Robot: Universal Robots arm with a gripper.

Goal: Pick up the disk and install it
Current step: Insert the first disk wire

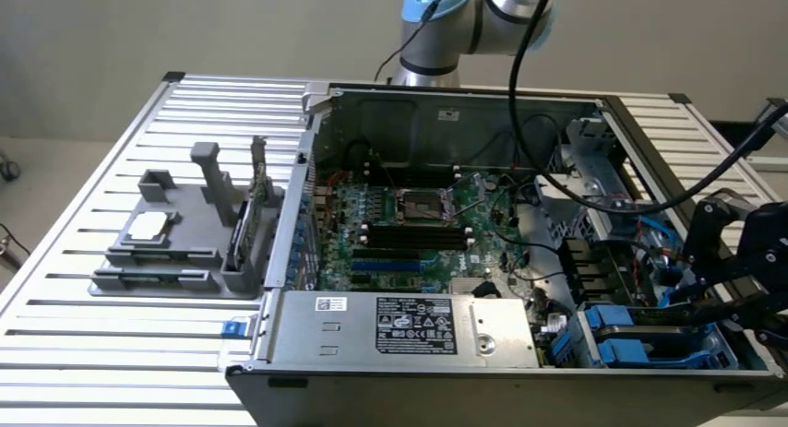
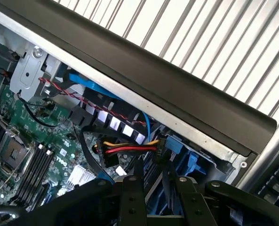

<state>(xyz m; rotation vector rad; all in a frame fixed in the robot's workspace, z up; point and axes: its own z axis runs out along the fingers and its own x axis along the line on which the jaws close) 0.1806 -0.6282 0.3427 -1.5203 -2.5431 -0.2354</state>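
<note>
The install step seems in hand: the disk (image 1: 640, 342) stands on edge in its blue carrier in the drive bay at the case's (image 1: 407, 383) near corner, on the exterior view's right. The gripper (image 1: 702, 298) hovers close over it, but it does not grip it. The disk's long axis seems to run along the case's near wall, so seating it likely calls for a straight, level push.

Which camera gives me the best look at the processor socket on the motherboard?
The exterior view: the processor socket lies unobstructed and is seen from above. The wrist view catches the processor socket at a slant, beside the memory slots.
</note>
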